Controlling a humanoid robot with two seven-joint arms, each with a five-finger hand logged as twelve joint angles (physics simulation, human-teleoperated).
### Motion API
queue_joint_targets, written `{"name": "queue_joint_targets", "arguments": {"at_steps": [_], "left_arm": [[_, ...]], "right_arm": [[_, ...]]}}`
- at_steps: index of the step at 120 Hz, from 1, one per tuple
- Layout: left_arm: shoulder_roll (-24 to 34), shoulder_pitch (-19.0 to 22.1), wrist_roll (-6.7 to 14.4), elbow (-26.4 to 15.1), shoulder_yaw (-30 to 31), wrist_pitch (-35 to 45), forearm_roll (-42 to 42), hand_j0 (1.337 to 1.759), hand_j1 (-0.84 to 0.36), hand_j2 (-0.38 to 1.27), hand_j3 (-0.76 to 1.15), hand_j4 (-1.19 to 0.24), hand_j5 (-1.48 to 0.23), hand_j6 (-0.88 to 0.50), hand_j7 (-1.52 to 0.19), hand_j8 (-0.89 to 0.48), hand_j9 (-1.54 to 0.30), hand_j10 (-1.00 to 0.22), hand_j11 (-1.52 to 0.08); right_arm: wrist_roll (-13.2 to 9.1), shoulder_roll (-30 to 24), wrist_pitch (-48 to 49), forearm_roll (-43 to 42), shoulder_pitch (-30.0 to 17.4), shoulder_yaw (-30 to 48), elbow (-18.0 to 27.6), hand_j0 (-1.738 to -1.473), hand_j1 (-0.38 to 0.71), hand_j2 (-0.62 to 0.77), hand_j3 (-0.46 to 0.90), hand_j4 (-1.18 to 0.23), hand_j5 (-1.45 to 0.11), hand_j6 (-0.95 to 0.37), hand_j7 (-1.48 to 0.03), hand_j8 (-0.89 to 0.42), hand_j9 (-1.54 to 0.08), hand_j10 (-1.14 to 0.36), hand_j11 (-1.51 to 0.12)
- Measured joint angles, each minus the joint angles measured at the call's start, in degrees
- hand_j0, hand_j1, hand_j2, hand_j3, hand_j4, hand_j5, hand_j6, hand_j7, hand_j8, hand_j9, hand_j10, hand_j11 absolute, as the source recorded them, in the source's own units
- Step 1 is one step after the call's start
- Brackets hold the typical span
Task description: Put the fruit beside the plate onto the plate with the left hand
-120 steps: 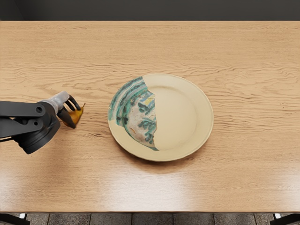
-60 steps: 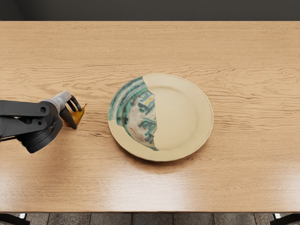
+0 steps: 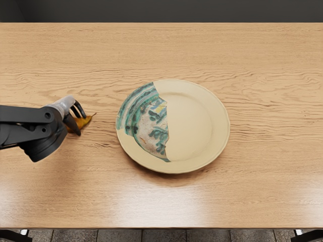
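A small orange-yellow fruit point(image 3: 85, 121) lies on the wooden table point(image 3: 161, 50), a little left of the plate. My left hand point(image 3: 75, 117) comes in from the left edge and sits right over the fruit's left end. Its dark fingers point(image 3: 78, 109) curl above the fruit and the thumb crosses below, closing on it. The fruit's pointed right tip sticks out toward the plate. The cream plate point(image 3: 202, 126), with a green-and-blue painted pattern on its left part, sits at the table's centre with nothing on it. The right arm is out of view.
The bulky dark forearm point(image 3: 28, 132) covers the table's left edge. A narrow strip of bare wood separates the fruit from the plate's left rim point(image 3: 119, 126).
The hand has shifted slightly up and left. The fruit has tipped flatter onto the table, its tip now pointing more to the right.
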Motion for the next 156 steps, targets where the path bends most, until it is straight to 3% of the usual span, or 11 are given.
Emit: {"name": "queue_joint_targets", "arguments": {"at_steps": [43, 86, 117, 156], "left_arm": [[-0.07, -3.08, 0.0, -0.78, -0.08, -0.01, -1.02, 1.653, -0.29, 0.28, 0.0, -0.71, -1.0, -0.47, -0.97, -0.48, -0.97, -0.65, -0.97], [-1.06, -11.48, -0.03, -3.13, -0.09, 0.1, -7.37, 1.656, -0.36, 0.47, 0.0, -0.72, -0.99, -0.55, -0.98, -0.5, -0.96, -0.64, -0.97], [-2.47, -17.46, -0.03, -3.49, -0.09, 0.1, -11.68, 1.657, -0.38, 0.52, 0.0, -0.72, -0.99, -0.58, -0.99, -0.51, -0.96, -0.64, -0.97], [-10.09, -24.86, -0.07, -3.15, -0.15, 0.11, -17.99, 1.657, -0.42, 0.6, 0.0, -0.75, -1.03, -0.67, -1.03, -0.5, -1.0, -0.61, -1.0]], "right_arm": [[-0.05, 0.0, 0.0, 0.0, 0.0, 0.0, 0.0, -1.658, -0.31, -0.01, 0.0, -0.03, -0.04, -0.03, -0.04, -0.03, -0.04, -0.03, -0.04], [-0.02, 0.0, 0.0, 0.0, 0.0, -0.03, 0.0, -1.658, -0.31, -0.01, 0.0, -0.03, -0.04, -0.03, -0.04, -0.03, -0.04, -0.03, -0.04], [-0.05, 0.0, 0.0, 0.0, 0.06, -0.04, 0.0, -1.658, -0.31, -0.01, 0.0, -0.03, -0.04, -0.03, -0.04, -0.03, -0.04, -0.03, -0.04], [-0.05, 0.0, 0.0, 0.0, 0.08, -0.08, 0.0, -1.658, -0.31, -0.01, 0.0, -0.03, -0.04, -0.03, -0.04, -0.03, -0.04, -0.03, -0.04]]}}
